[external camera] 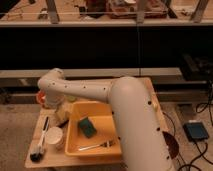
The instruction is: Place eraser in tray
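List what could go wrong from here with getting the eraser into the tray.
1. The gripper hangs low at the left wall of the tray, close to the white cup; a sideways move may knock the cup or catch the wall.
2. The arm hides most of what seems to be the eraser, so a grasp may miss.
3. The green sponge already lies in the tray; the eraser might land on it.
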Robot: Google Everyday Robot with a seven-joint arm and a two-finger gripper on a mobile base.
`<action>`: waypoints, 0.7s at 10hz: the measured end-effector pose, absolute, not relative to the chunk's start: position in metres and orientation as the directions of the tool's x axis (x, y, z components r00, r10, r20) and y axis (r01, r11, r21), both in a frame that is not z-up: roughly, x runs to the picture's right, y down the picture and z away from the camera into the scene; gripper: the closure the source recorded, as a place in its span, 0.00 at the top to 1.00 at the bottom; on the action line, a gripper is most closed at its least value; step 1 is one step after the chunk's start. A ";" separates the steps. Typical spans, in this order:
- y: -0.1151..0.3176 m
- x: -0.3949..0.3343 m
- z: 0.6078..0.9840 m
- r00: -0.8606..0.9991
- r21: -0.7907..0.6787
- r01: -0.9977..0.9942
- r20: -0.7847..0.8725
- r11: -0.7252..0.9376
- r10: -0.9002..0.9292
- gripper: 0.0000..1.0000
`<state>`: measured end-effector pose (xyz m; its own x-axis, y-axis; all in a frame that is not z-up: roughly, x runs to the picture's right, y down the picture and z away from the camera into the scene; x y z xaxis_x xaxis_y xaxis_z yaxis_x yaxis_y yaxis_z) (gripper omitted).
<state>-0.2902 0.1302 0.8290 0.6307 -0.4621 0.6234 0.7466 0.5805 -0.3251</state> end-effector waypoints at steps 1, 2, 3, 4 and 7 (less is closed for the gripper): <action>0.138 -0.290 0.835 0.626 -0.330 0.754 0.621 0.568 -0.471 0.80; 0.143 -0.290 0.839 0.623 -0.333 0.759 0.620 0.559 -0.477 0.80; 0.148 -0.290 0.842 0.620 -0.336 0.764 0.618 0.552 -0.483 0.80; 0.154 -0.290 0.846 0.622 -0.347 0.767 0.611 0.541 -0.490 0.80; 0.163 -0.292 0.852 0.628 -0.370 0.768 0.594 0.523 -0.502 0.70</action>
<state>-0.2923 0.1631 0.8522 0.6282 -0.5024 0.5942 0.7680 0.5229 -0.3698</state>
